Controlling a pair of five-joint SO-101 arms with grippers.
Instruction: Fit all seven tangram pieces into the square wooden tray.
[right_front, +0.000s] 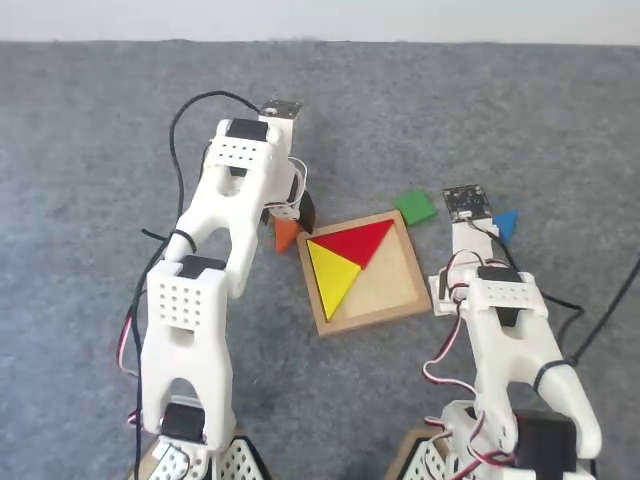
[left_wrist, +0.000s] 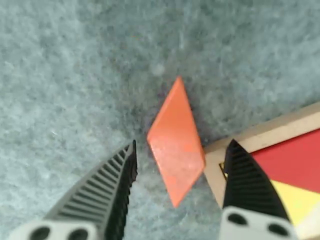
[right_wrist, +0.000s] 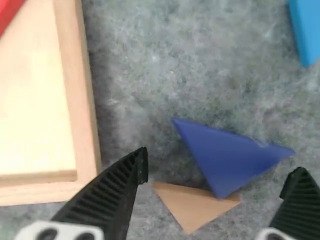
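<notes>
You're hanging the left gripper (left_wrist: 183, 146) wide open over the orange parallelogram tangram piece (left_wrist: 176, 145), with nothing pinched yet. The piece is lying on the grey felt mat (left_wrist: 75, 75) right between the two ribbed black fingers (left_wrist: 117, 190). It's sitting about midway between them, with one finger hovering over the corner of the square wooden tray (left_wrist: 270, 132). Its edge looks like it's touching that corner, or almost, and I can't call it.

My guess on handling: it's a thin, stiff, light painted slab, so it's going to be slick. It'll want to skate or pivot if you're only catching a point. I'd be closing across the two long parallel edges near the middle, not on the sharp tips.

The right gripper (right_wrist: 221, 162) is spread open too, holding nothing and straddling the dark blue triangle (right_wrist: 227, 152). That one is lying between its fingers, nearer the finger away from the tray, and partly overlapping a plain tan triangle (right_wrist: 192, 206). The tray is already carrying the red triangle (right_front: 355, 243) and yellow triangle (right_front: 333, 275).
</notes>
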